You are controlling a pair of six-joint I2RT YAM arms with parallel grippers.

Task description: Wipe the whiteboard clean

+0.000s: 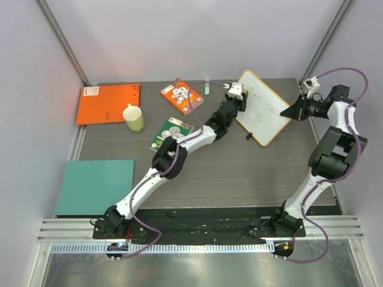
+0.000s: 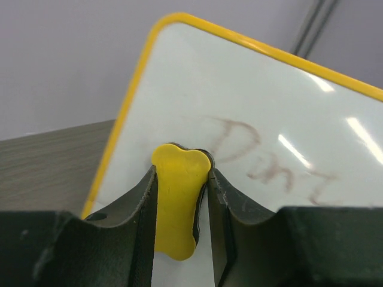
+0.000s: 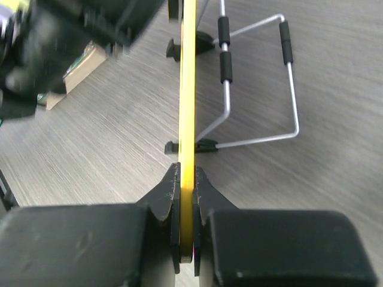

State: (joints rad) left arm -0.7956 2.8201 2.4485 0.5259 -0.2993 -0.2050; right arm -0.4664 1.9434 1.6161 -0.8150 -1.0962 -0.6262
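At the far right of the table (image 1: 239, 173), the small yellow-framed white whiteboard (image 1: 263, 110) stands tilted. My right gripper (image 3: 187, 179) clamps its frame edge. My left gripper (image 2: 179, 173) pinches a yellow bone-shaped eraser (image 2: 178, 203) before its face. Brownish handwriting (image 2: 263, 158) is legible, so I judge nearly all erasing is left.

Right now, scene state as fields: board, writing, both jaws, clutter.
board: propped on wire stand, far right of table
writing: dark and smudgy, not yet erased
left jaws: shut on yellow eraser, in front of the board's face near its left frame; contact cannot be told
right jaws: shut on the board's yellow edge
clutter: mug, orange sheet, teal sheet, box, second box
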